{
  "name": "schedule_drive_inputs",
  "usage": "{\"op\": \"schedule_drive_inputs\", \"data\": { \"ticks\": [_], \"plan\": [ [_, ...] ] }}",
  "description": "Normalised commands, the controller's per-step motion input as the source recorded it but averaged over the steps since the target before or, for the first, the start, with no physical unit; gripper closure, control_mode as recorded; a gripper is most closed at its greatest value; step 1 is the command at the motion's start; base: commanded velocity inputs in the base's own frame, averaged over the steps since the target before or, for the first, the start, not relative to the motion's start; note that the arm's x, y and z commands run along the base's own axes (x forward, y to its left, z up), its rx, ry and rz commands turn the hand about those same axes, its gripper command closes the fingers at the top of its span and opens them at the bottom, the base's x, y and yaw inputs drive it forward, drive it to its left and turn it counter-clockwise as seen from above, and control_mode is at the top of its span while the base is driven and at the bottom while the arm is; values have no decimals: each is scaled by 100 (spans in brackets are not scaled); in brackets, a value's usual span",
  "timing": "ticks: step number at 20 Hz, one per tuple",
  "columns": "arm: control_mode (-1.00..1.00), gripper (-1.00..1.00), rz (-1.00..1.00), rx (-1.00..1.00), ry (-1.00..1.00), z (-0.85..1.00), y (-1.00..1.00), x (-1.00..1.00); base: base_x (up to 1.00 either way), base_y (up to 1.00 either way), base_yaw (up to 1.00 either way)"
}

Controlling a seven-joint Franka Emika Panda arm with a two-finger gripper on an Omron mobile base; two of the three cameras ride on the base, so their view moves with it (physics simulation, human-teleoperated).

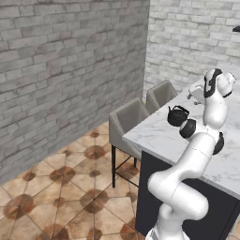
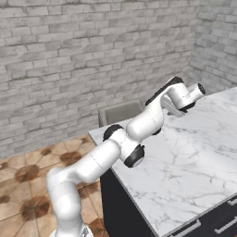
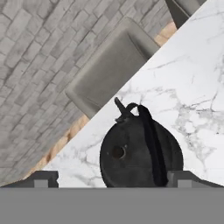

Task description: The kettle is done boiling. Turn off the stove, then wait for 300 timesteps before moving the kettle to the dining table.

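Note:
The black kettle stands upright on the white marble dining table, near the edge by the chairs. From the hand view I look straight down on the kettle, with its lid knob, arched handle and short spout showing. My gripper hangs open above it, one dark fingertip on each side and nothing held. In the left base view the gripper is a little above and behind the kettle, apart from it. The stove is out of view.
Two grey upholstered chairs stand along the table's left side. Brick walls close off the back and left. The marble top stretches wide to the right, and tiled floor lies below the table edge.

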Motion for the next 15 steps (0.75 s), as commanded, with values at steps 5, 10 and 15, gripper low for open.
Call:
{"op": "schedule_drive_inputs", "data": {
  "ticks": [5, 10, 15],
  "plan": [
    [-100, -100, -10, 0, -1, 34, 0, -58, 0, 0, 0],
    [-100, -100, -10, 0, -4, 23, 0, -66, 0, 0, 0],
    [-100, -100, -13, 0, -9, 2, 7, -86, 0, 0, 0]
  ]
}}
